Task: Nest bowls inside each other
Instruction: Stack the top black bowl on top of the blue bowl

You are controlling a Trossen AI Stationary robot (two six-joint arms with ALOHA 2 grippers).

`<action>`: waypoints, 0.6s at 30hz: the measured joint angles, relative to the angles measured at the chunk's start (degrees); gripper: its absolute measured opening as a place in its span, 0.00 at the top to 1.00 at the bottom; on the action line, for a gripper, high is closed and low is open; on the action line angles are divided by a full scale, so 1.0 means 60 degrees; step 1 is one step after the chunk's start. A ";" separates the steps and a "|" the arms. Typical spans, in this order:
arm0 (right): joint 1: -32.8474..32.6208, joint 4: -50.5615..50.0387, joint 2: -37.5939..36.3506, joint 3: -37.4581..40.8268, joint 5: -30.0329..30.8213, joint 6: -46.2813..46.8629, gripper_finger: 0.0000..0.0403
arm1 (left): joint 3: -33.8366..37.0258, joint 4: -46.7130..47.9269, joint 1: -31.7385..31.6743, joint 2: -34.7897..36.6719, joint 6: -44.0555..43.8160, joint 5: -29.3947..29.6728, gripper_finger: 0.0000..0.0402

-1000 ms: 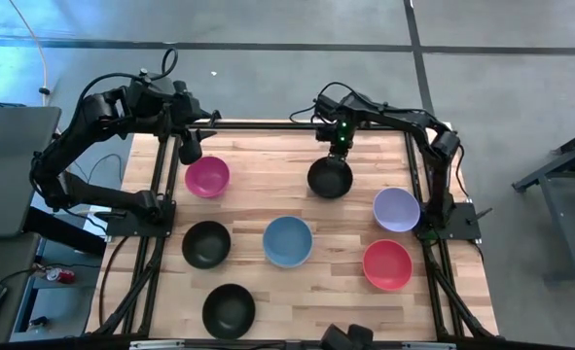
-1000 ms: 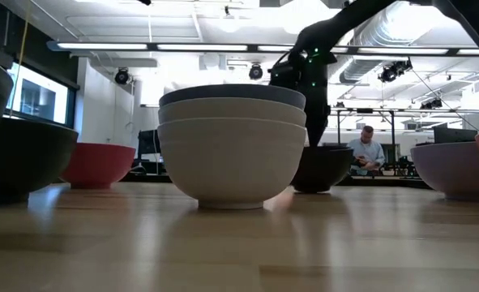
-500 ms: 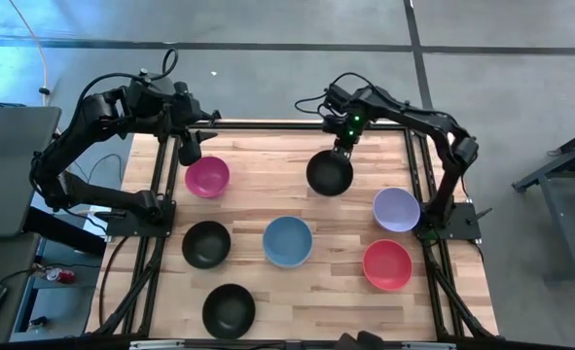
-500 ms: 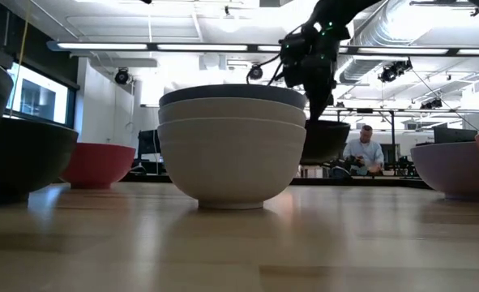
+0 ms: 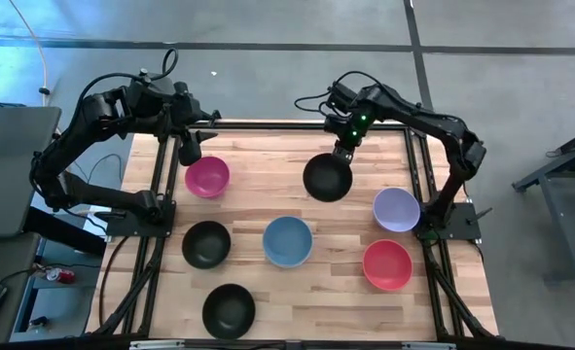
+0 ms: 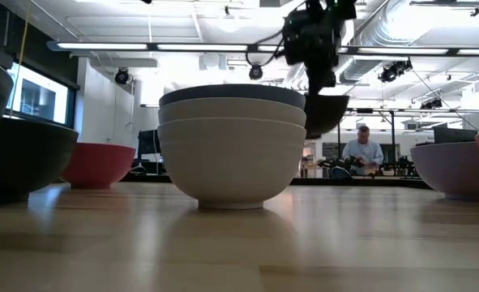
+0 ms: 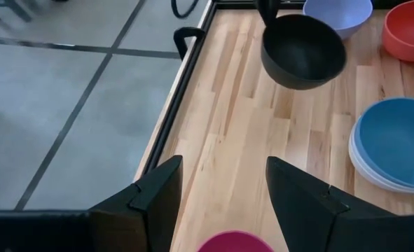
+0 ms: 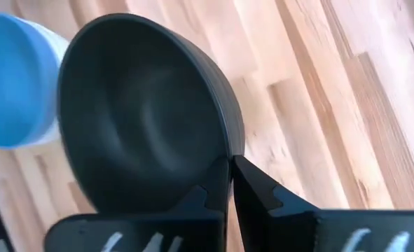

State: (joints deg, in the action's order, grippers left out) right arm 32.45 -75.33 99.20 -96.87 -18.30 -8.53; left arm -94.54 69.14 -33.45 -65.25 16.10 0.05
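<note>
- The right gripper (image 5: 337, 153) has its jaws clenched on the far rim of a black bowl (image 5: 327, 178), which hangs clear of the surface (image 5: 268, 292) toward the far middle; the low view shows it (image 6: 324, 112) in the air behind the stack.
- The coming move likely turns on the blue bowl (image 5: 287, 241): it lies nearer the front than the held bowl and a little toward the left arm's side, sitting on top of two white bowls (image 6: 231, 158) at mid-surface. A round bowl has no long axis, so only centring over the stack should matter.
- The path between them looks bare.
- Around it: two more black bowls (image 5: 206, 244) at front left, a red bowl (image 5: 387, 264) and a lavender bowl (image 5: 396, 209) on the right.
- The left gripper (image 5: 188, 151) waits with jaws released just beside the magenta bowl (image 5: 207, 177), at far left.
</note>
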 joint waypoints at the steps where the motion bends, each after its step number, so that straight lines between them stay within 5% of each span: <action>1: -0.0078 -0.0134 0.0000 -0.0224 -0.0053 0.0141 1.00 | 0.0000 0.0000 0.0000 0.0000 -0.0004 -0.0060 0.51; 11: -0.1290 -0.1370 0.0217 -0.2759 -0.0241 0.1372 1.00 | 0.0000 0.0000 0.0000 0.0000 0.0025 -0.0332 0.51; 18: -0.2304 -0.1373 0.0770 -0.3229 -0.0414 0.2186 1.00 | 0.0000 0.0228 -0.0004 0.0000 0.0028 -0.0115 0.51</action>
State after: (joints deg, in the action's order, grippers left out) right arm 18.62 -83.56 103.82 -116.25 -20.78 4.59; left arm -94.54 70.51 -33.47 -65.25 16.27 -0.64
